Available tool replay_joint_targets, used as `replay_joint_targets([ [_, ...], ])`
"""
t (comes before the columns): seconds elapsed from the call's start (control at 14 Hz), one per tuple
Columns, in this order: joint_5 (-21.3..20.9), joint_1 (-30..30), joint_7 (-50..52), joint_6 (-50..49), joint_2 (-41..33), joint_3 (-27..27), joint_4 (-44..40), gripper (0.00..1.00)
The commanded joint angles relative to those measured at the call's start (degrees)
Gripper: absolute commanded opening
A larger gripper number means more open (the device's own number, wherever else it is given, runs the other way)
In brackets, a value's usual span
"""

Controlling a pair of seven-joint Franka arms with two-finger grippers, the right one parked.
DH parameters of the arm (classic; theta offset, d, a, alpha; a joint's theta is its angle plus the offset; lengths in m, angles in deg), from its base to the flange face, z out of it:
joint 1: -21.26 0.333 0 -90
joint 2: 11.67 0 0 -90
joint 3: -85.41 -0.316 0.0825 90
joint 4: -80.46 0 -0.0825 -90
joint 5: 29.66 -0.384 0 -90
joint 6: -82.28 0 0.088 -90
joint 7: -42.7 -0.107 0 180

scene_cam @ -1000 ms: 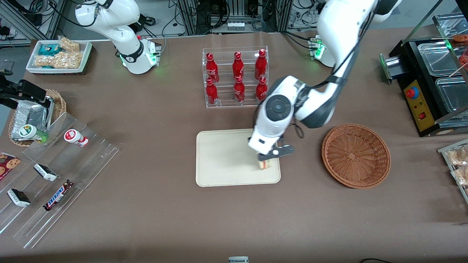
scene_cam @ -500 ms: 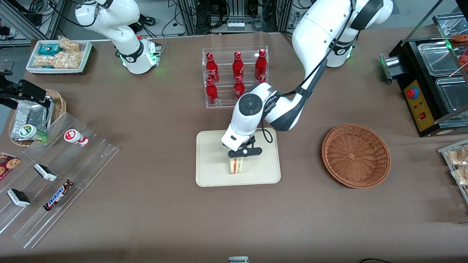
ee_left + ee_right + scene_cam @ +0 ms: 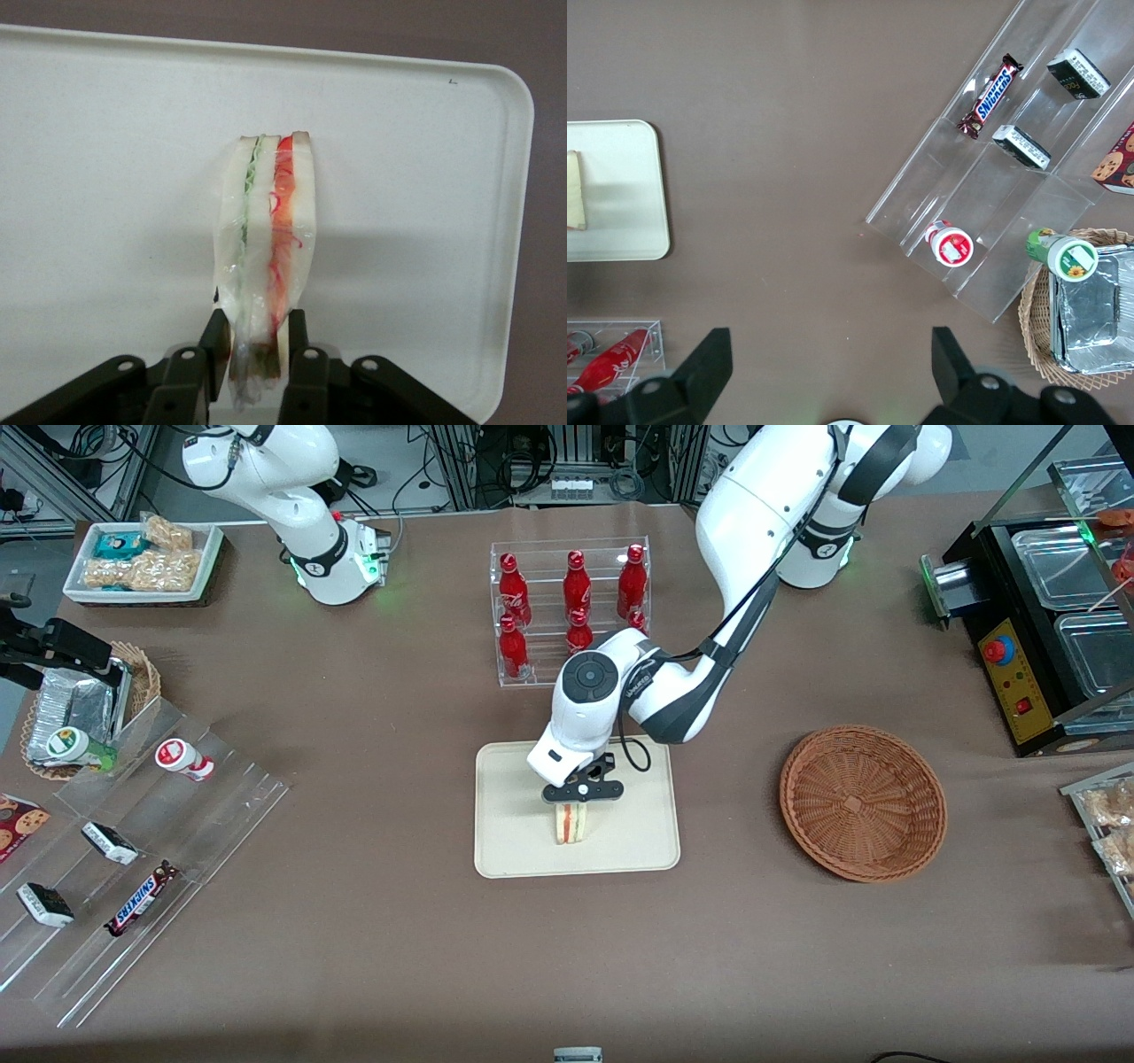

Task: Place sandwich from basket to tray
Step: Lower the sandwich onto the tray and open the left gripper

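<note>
The sandwich (image 3: 571, 824), a clear-wrapped wedge of pale bread with red and green layers, stands on edge over the cream tray (image 3: 514, 815), nearer the front camera than the tray's middle. My gripper (image 3: 580, 792) sits directly above it, opening at its upper end. The wrist view shows the sandwich (image 3: 266, 230) between the two black fingers of the gripper (image 3: 259, 319), with the tray (image 3: 106, 177) spread beneath. The round reddish-brown wicker basket (image 3: 862, 802) lies beside the tray toward the working arm's end, with nothing in it.
A clear rack of red bottles (image 3: 571, 611) stands farther from the camera than the tray, close to my forearm. Toward the parked arm's end are a stepped acrylic shelf with snacks (image 3: 133, 841), a small wicker basket holding a foil container (image 3: 80, 708) and a white snack bin (image 3: 142, 562).
My gripper carried the sandwich from the tray's edge nearest the basket to over the tray's middle, moving toward the parked arm's end. It is letting go of the sandwich.
</note>
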Motion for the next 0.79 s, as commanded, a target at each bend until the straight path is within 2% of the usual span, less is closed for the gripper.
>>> replay_joint_targets([
  [0.0, -0.8, -0.5, 2.0, -0.5, -3.6, -1.0, -0.8, 1.00],
  [0.21, -0.7, 0.7, 4.5, -7.9, -9.3, -1.4, -1.0, 1.00],
  [0.36, -0.4, 4.8, 3.1, -11.3, -12.9, -1.2, -0.2, 1.00],
  [0.57, 0.0, 7.0, -6.2, -19.2, -15.1, -1.7, -0.1, 1.00],
  [0.71, 0.0, 11.0, -10.0, -25.5, -17.1, -1.7, 0.0, 1.00],
])
